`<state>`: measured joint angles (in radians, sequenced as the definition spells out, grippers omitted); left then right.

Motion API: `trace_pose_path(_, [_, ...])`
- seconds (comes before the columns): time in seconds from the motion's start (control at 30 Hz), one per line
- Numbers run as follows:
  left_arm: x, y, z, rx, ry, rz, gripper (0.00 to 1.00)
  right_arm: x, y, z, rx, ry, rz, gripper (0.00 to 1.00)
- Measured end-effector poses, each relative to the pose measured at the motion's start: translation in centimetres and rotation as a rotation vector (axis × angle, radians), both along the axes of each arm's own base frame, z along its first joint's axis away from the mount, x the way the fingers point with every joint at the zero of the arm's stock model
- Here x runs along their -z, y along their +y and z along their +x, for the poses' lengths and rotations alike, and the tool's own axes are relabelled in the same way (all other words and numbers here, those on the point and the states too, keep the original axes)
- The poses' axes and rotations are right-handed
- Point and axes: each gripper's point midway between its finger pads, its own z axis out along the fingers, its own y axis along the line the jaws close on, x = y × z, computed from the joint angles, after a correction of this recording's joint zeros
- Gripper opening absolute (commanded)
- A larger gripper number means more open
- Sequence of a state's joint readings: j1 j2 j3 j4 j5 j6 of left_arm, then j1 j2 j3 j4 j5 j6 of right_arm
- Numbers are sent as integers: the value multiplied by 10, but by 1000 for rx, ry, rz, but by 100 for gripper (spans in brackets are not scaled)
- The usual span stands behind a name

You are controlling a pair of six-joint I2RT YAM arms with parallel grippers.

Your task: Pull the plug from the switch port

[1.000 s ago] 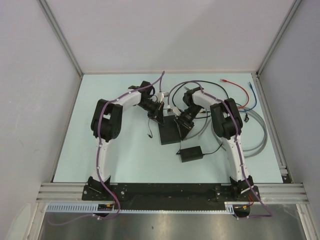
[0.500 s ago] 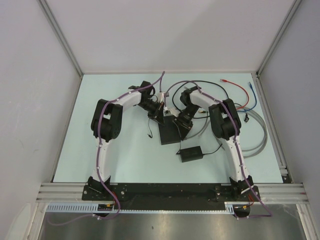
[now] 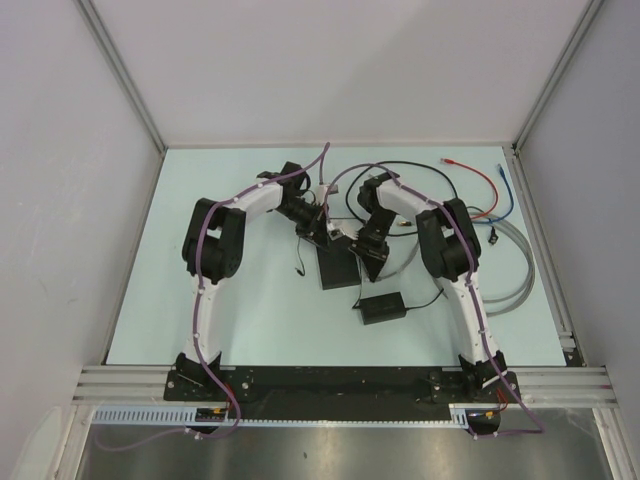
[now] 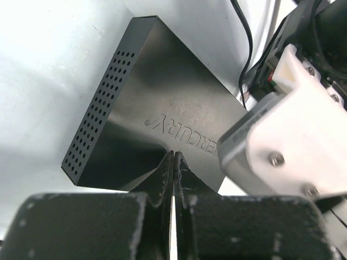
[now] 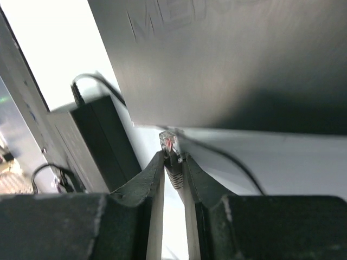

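M: Right arm's gripper had turned a little since the earlier top view, and its wrist had crowded closer to the left arm. The switch box [image 3: 338,270] had kept its place on the table [image 3: 220,300].

J: Pincer states?

M: Right pincer [image 5: 173,158] was pinching the plug [image 5: 170,144] by its grey boot, with the clear head poking out past the fingertips. Left pincer [image 4: 173,158] was pressed together with nothing between, tips down on the box's top near one edge.

J: Where was the plug relative to the switch port?

M: Just beside the box's edge, head showing bare. Judged out of the socket, or very nearly. The port itself was not visible in any view.

J: Handling notes?

M: Plug: light, hard plastic, likely with a brittle latch tab. The cable behind it looked limp, so the grip belonged on the boot right behind the head, as held. Box: flat, probably light, smooth-topped. It would likely slide on the table under a pull, hence the left tips pinning it. Risk: tips skating on that surface. Power-adapter brick [image 3: 382,306] lay near, apart from the box.
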<state>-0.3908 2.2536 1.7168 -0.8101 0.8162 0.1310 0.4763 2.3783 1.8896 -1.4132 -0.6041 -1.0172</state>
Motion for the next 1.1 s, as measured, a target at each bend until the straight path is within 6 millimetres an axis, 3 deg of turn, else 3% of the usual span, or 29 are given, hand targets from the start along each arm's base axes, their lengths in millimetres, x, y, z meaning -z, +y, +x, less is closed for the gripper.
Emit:
trace_pose_path(0.2, [0, 0, 1, 0, 2, 0, 1, 1, -22, -4, -24, 5, -85, 0])
trace_pose_path(0.33, [0, -1, 1, 1, 2, -1, 1, -2, -29, 5, 2, -15, -78, 0])
trace_pose_path(0.43, [0, -1, 1, 1, 2, -1, 1, -8, -35, 30, 36, -106, -51, 0])
trace_pose_path(0.47, [0, -1, 1, 1, 2, -1, 1, -25, -40, 50, 57, -194, -32, 0])
trace_pose_path(0.5, [0, -1, 1, 1, 2, -1, 1, -26, -40, 51, 59, -202, -30, 0])
trace_pose_path(0.6, [0, -1, 1, 1, 2, -2, 1, -50, -53, 81, 97, -313, -33, 0])
trace_pose_path(0.9, [0, -1, 2, 1, 4, -2, 1, -88, -143, 186, 335, -585, -124, 0])
trace_pose_path(0.97, [0, -1, 2, 1, 5, -2, 1, -85, -161, 196, 373, -602, -153, 0])
trace_pose_path(1.07, [-1, -1, 2, 1, 5, -2, 1, -74, -162, 191, 386, -563, -164, 4])
trace_pose_path(1.1, [-1, -1, 2, 1, 5, -2, 2, -69, -156, 187, 383, -542, -160, 23])
